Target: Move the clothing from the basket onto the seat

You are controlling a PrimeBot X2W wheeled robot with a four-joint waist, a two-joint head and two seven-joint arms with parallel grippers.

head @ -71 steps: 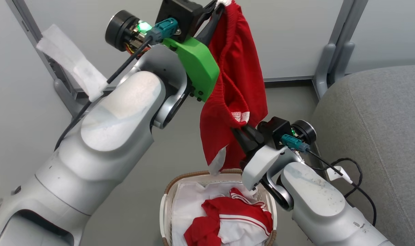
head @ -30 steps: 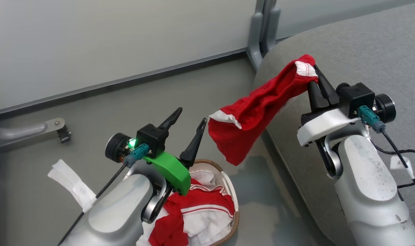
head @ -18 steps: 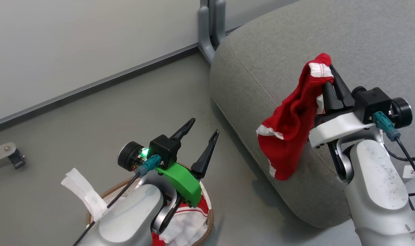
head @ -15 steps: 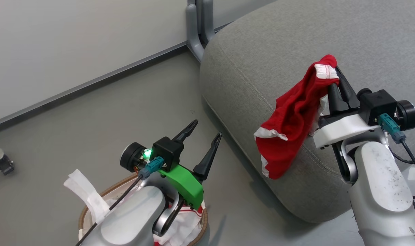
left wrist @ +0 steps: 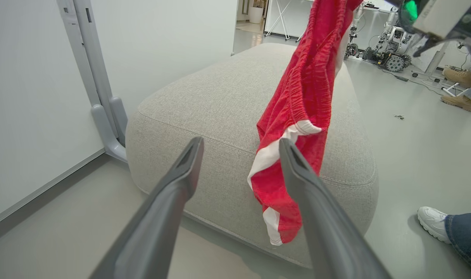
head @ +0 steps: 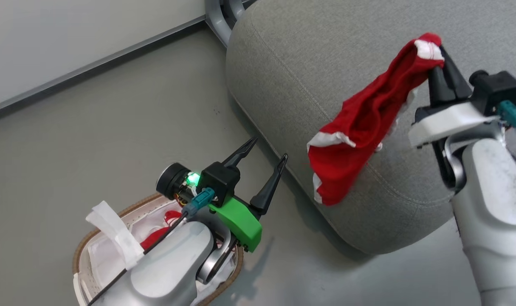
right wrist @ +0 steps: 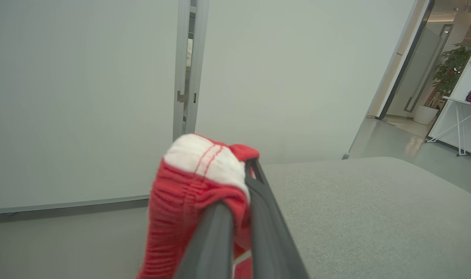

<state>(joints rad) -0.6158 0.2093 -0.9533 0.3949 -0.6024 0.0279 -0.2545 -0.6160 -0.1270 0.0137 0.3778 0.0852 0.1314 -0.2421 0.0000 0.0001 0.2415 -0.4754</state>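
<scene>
My right pincer [head: 437, 53], upper right, is clamped on a corner of the red shorts [head: 359, 123], which hang by the edge of the grey seat [head: 291, 72]. My left pincer [head: 268, 148] gapes wide and empty near the basket [head: 81, 250], lower left. The left wrist view catches a person's white shoe [left wrist: 433, 223], lower right.

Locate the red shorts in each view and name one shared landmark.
Head view: red shorts right of centre, hanging from the right gripper.
Left wrist view: shorts centre right, dangling from the top edge.
Right wrist view: shorts lower centre, bunched.
Shared landmark: the grey seat.
</scene>
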